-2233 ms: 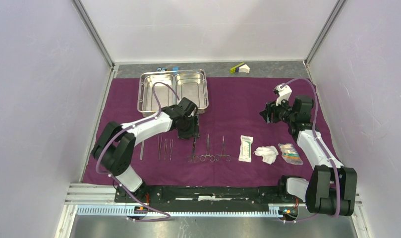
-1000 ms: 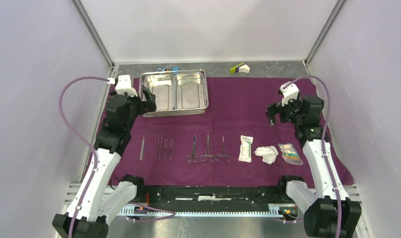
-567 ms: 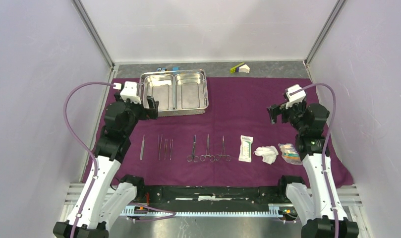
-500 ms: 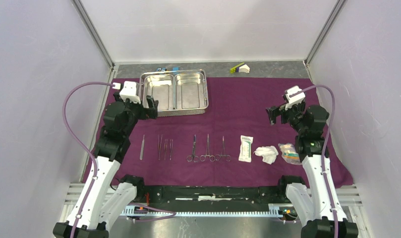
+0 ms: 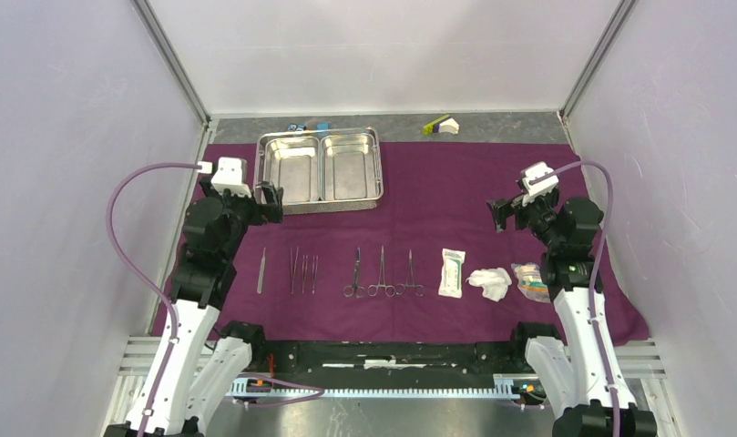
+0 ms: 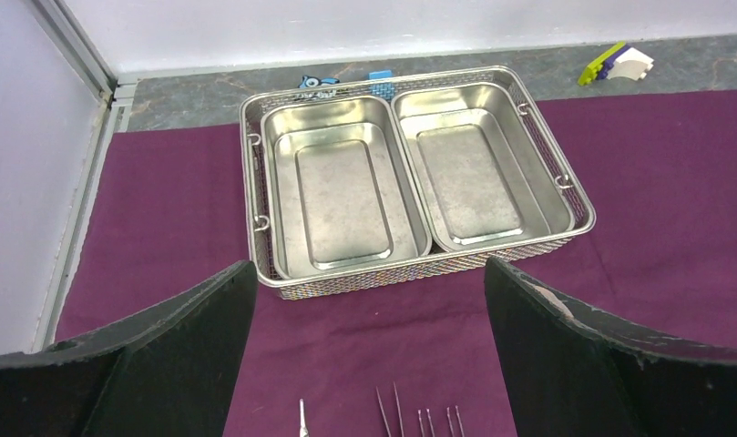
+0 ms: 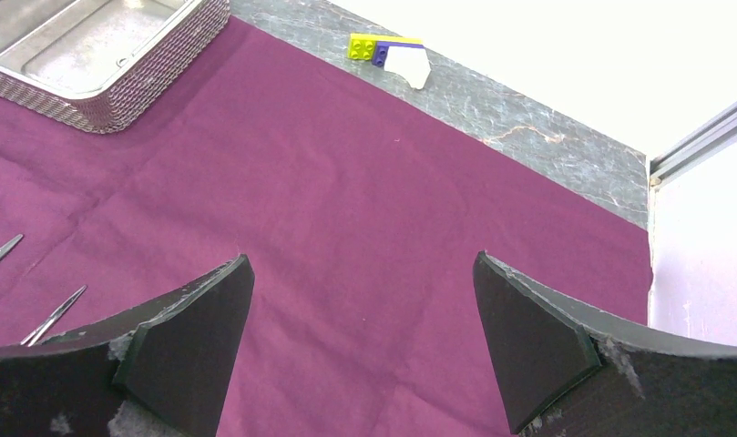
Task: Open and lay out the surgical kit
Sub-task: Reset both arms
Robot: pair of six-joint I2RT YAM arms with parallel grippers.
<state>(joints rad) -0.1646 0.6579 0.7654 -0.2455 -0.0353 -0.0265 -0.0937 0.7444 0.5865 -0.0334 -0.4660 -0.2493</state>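
The dark purple cloth [image 5: 437,187] lies spread flat. At its back left stands the steel tray [image 5: 320,137], both compartments bare. Along the front lie slim tweezers [image 5: 294,270], ring-handled forceps [image 5: 381,273], a white packet [image 5: 452,272], white gauze [image 5: 490,283] and a small clear packet [image 5: 533,281]. My left gripper [image 5: 267,202] hovers open just left of the tray's front corner. Its wrist view looks over the tray [image 6: 419,270] and tweezer tips [image 6: 387,414]. My right gripper [image 5: 500,215] hovers open over bare cloth [image 7: 364,182], above and behind the packets.
A small blue block [image 5: 322,126] and a yellow-green and white piece [image 5: 440,125] sit on the grey strip behind the cloth. White walls with metal posts close in the left, right and back. The arm bases stand along the front rail.
My left arm left the forceps row, swung out to the left and lifted beside the tray, then eased back a little. My right wrist lifted and turned. Both grippers stayed open and empty.
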